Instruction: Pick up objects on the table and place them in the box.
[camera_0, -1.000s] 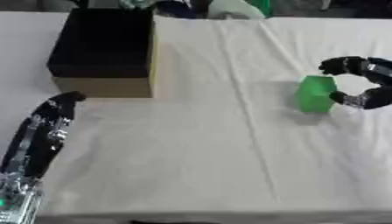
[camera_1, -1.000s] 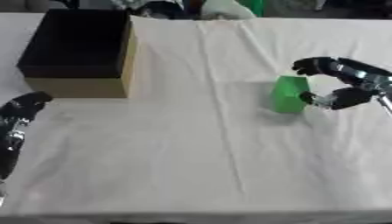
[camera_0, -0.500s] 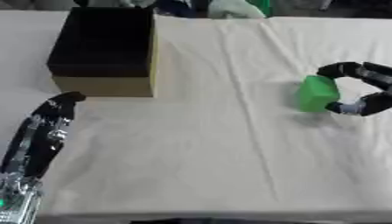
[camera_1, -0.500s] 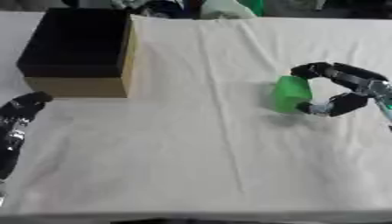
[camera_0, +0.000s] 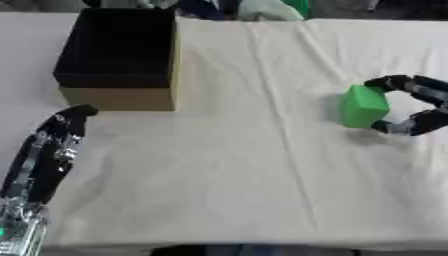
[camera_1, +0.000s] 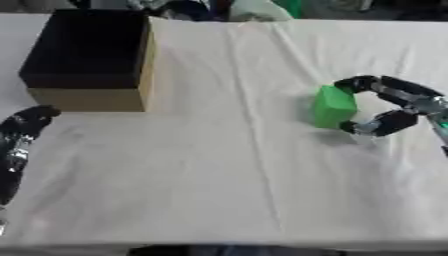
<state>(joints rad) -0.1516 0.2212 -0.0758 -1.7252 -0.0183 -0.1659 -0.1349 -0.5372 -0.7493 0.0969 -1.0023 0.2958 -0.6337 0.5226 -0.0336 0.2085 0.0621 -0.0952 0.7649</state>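
A green block (camera_1: 333, 106) stands on the white cloth at the right. My right hand (camera_1: 404, 102) reaches in from the right edge and curls round the block's right side. Its fingertips (camera_1: 357, 83) touch the block's top corner, and the thumb (camera_1: 369, 127) meets the lower corner. The block still rests on the cloth. An open box (camera_0: 118, 98) with tan walls and a black inside sits at the far left. My left hand (camera_0: 51, 150) hovers at the lower left with straight fingers, holding nothing.
The white cloth (camera_0: 245, 165) has long creases running down its middle. Several coloured things (camera_0: 262, 7) lie along the far edge behind the box. The table's front edge (camera_0: 236, 245) runs along the bottom.
My right hand's fingers and thumb have closed in from the right until they touch the green block. The block and the left hand have stayed put.
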